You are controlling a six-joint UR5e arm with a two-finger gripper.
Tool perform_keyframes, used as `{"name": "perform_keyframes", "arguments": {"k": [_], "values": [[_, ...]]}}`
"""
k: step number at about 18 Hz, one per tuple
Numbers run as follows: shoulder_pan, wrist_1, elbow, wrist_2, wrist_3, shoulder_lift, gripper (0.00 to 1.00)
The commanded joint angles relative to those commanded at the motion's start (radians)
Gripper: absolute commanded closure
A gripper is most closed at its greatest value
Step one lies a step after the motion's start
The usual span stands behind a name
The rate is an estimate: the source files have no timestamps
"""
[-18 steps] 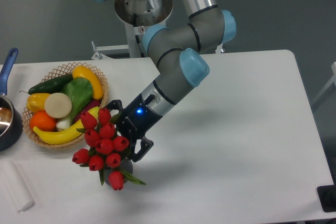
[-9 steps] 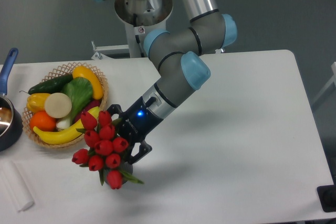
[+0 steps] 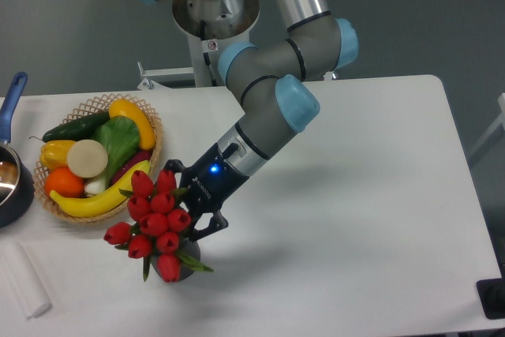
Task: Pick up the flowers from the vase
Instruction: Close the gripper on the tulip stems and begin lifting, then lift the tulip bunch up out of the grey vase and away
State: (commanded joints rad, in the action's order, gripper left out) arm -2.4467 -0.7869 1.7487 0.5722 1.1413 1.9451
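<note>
The flowers (image 3: 155,222), a bunch of red tulip buds with green leaves, stand in the vase (image 3: 184,271), a small dark grey cylinder mostly hidden beneath them at the table's front left. My gripper (image 3: 180,209) reaches in from the upper right, in behind the buds. Its jaws are spread, one black finger (image 3: 170,169) above the buds and the other (image 3: 211,224) on their right side. The fingertips are hidden behind the buds, so contact with the stems does not show.
A wicker basket (image 3: 150,116) with banana, cucumber, peppers and other produce sits just left of the gripper. A dark pot with a blue handle (image 3: 11,92) is at the left edge. A white roll (image 3: 24,282) lies at the front left.
The gripper has barely moved, its jaws now closer around the bunch. The flowers have tilted and shifted slightly left.
</note>
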Motion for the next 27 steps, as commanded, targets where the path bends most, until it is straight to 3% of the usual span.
{"name": "perform_keyframes", "arguments": {"k": [6,10,18,27], "values": [[0.0,0.0,0.005,-0.002,-0.012,-0.006,0.45],[-0.003,-0.002,0.005,-0.063,-0.075,-0.035,0.45],[-0.009,-0.002,-0.002,-0.071,-0.101,-0.106,0.45],[-0.026,-0.002,-0.07,-0.074,-0.228,-0.135,0.45]]}}
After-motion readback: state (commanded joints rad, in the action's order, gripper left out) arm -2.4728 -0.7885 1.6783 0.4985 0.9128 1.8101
